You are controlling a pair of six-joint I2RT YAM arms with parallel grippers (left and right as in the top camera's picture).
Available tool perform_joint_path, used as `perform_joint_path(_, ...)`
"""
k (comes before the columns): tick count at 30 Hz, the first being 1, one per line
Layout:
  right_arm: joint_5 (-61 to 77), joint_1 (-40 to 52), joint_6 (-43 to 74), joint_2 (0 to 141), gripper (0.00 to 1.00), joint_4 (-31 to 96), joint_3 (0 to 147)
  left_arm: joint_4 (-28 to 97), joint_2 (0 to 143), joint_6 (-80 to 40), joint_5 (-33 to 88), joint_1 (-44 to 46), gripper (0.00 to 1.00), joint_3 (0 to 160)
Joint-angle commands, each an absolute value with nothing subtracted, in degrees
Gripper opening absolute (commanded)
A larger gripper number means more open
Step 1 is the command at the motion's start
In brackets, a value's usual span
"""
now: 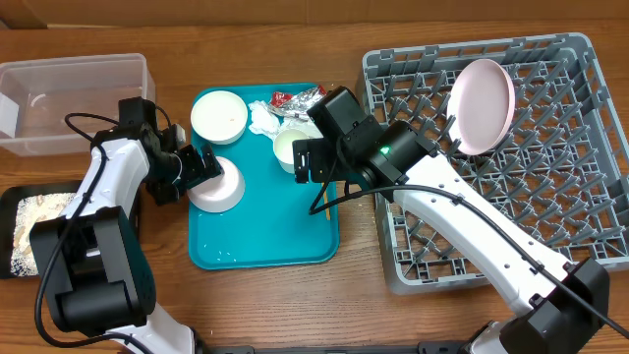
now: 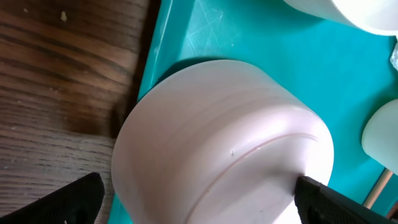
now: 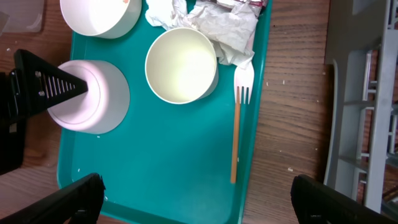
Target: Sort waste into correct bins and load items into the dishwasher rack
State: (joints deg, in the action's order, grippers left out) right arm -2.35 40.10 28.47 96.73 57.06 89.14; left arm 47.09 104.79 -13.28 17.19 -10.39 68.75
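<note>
Straddling the upturned white bowl (image 2: 224,137) at the left edge of the teal tray (image 3: 161,162), the wide-open left gripper (image 2: 199,202) might have squeezed its smooth tapered wall free on closing; the right gripper (image 3: 199,199) hovered wide, empty.

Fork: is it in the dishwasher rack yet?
No, the fork lies flat on the teal tray, outside the dishwasher rack.

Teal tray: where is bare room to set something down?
Bare: near half of the tray, bordered by the upturned bowl, cup and fork. Crowded: far end, with upright bowl, napkins, wrapper.
</note>
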Motion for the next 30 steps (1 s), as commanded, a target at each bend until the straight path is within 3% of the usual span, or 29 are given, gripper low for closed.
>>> perform_joint_path(1, -2.94, 39.99, 28.34, 97.10, 1.00, 56.90, 89.97, 48.14, 106.96, -11.73, 15.29, -10.44, 1.00, 67.85)
perform_joint_path(30, -2.94, 39.99, 28.34, 97.10, 1.00, 56.90, 89.97, 48.64, 107.53, -14.09, 9.15, -11.22, 1.00, 67.51)
